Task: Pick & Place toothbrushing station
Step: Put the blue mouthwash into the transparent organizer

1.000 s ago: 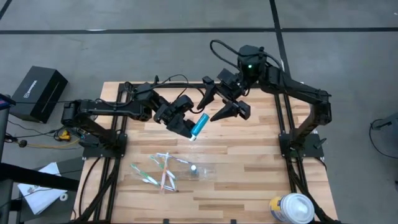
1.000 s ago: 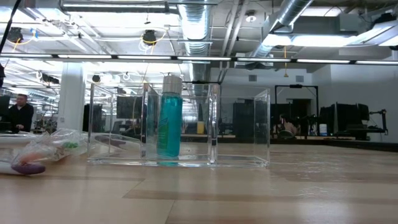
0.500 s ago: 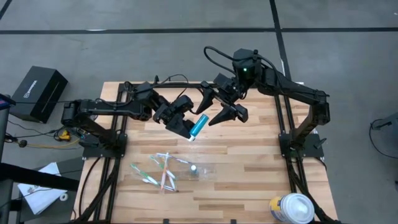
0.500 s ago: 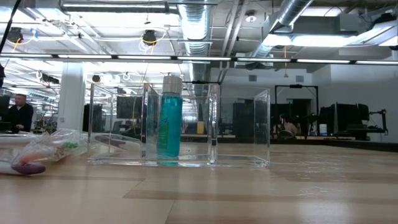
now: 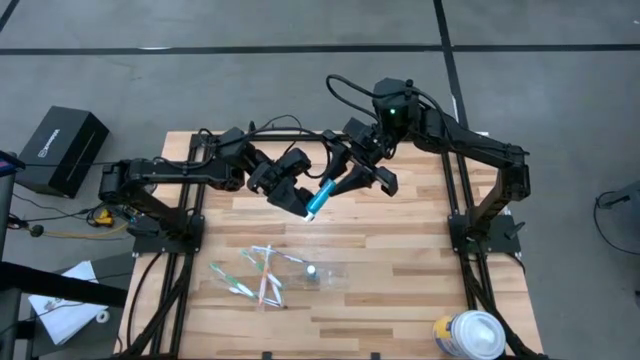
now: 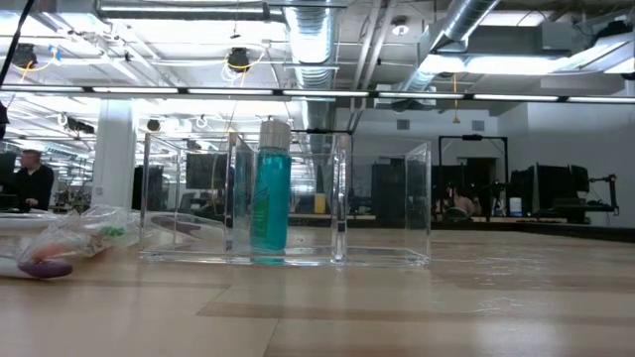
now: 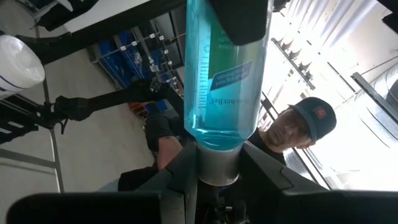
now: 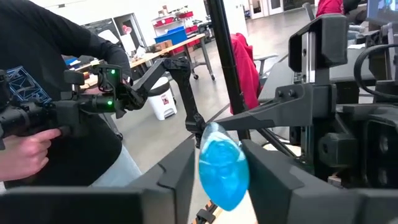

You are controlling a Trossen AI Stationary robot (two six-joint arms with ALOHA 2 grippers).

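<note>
handover of the teal tube (image 5: pixel 318 198) above the bench (image 5: pixel 420 270)
left claw (image 5: pixel 296 197) clamped on it; right claw (image 5: pixel 350 177) apart, fingers flanking its end. close squarely before you release the left.

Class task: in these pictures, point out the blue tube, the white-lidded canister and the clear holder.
blue tube (image 5: pixel 319 198), high view, mid-body.
white-lidded canister (image 5: pixel 476 333), high view, lid centre.
clear holder (image 6: pixel 382 210), low view, front wall.

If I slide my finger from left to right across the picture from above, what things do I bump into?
Black box → left pincer → blue tube → right pincer → white-lidded can.
</note>
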